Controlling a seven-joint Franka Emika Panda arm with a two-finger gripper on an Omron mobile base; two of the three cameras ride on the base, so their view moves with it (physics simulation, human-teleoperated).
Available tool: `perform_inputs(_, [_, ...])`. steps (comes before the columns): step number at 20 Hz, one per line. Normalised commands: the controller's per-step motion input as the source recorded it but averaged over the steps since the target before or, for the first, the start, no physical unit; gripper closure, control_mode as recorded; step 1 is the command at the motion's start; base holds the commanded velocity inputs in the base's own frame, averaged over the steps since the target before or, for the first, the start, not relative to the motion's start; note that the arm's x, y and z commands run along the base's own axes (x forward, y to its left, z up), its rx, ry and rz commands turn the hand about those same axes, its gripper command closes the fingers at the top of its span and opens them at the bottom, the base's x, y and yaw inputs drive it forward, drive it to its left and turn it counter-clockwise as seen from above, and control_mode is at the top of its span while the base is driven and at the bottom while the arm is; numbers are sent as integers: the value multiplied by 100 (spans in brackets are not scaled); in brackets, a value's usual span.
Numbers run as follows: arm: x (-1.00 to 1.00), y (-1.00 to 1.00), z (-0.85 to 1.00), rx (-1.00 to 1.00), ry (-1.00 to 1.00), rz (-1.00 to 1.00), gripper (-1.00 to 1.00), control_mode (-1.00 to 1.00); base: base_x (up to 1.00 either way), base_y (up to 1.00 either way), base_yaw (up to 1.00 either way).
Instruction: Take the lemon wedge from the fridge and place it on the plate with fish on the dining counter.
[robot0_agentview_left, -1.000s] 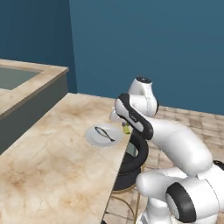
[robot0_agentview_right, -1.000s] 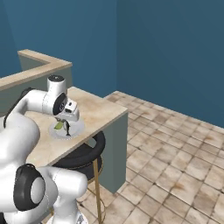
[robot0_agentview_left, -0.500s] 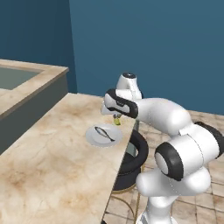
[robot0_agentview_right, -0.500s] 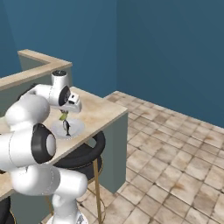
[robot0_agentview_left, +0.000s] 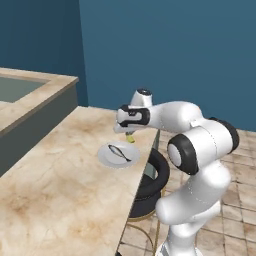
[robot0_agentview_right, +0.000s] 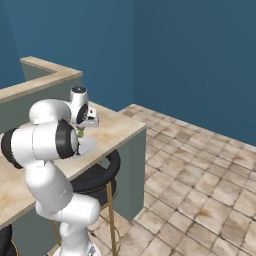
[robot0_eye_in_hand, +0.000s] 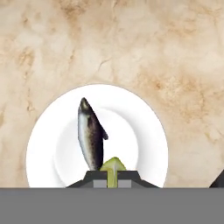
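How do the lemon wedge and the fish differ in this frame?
The lemon wedge is yellow-green and short; the fish is dark and silvery, long and slim. The wedge is pinched between the tips of the gripper, while the fish lies flat and free on the white plate. In the hand view the wedge sits over the plate, near one end of the fish.

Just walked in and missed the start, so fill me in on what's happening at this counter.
The robot arm is holding the lemon wedge in its gripper, shut on it, above the white plate that carries the fish. The plate sits on the marbled dining counter, near the edge, where a black stool stands. In the hand view the wedge hangs over the plate by the fish's end. It has not been let go yet.
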Motion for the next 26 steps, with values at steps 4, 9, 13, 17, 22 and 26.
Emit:
perform_inputs(4, [36, 0, -47, -3, 0, 18, 100, -100, 0, 0, 0])
perform_inputs(9, [22, 10, -33, -4, 0, 10, 100, -100, 0, 0, 0])
perform_inputs(13, [22, 23, -24, -3, 0, 4, 100, -100, 0, 0, 0])
perform_inputs(17, [9, 36, -17, -3, 0, 0, 100, -100, 0, 0, 0])
perform_inputs(22, [1, 23, -19, -4, 0, 2, 100, -100, 0, 0, 0])
perform_inputs(26, [12, 7, -12, 0, 0, 1, -100, -100, 0, 0, 0])
